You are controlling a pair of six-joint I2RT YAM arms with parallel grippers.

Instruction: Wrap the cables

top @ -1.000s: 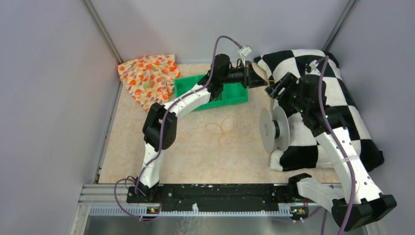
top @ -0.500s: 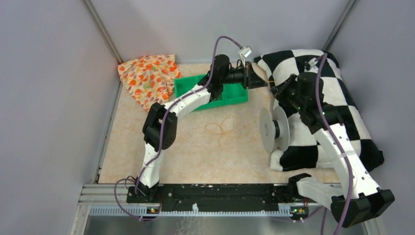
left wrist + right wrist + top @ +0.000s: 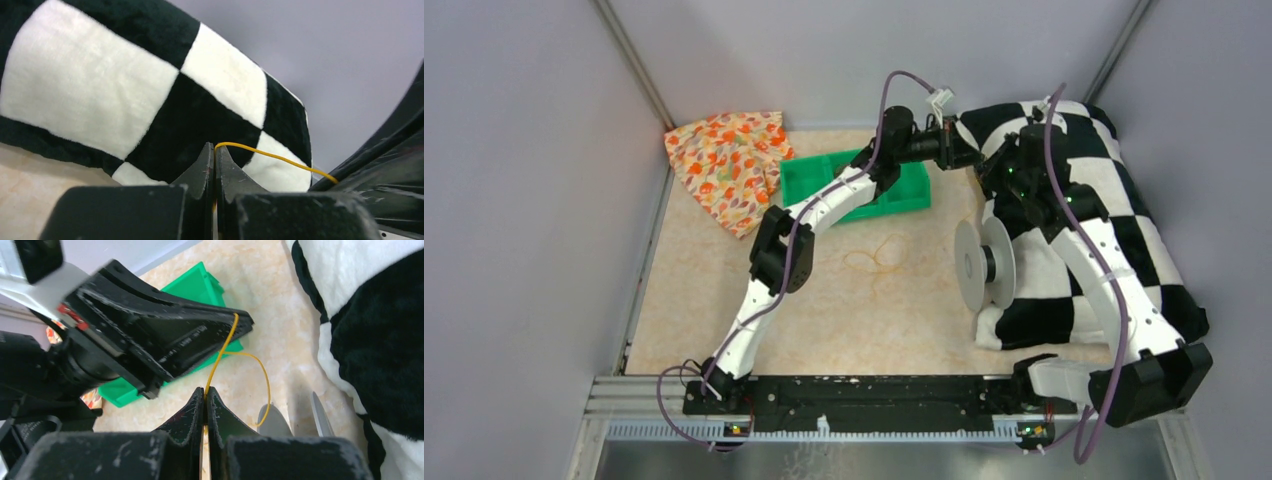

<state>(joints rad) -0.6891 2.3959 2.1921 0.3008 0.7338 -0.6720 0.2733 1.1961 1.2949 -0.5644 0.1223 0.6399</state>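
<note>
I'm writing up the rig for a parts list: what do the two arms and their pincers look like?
The left arm and right arm have white links, black joints and black bases. A thick purple cord runs along each. The left pincer and right pincer are black, each with two scuffed, wedge-shaped fingers tapering to a tip.
</note>
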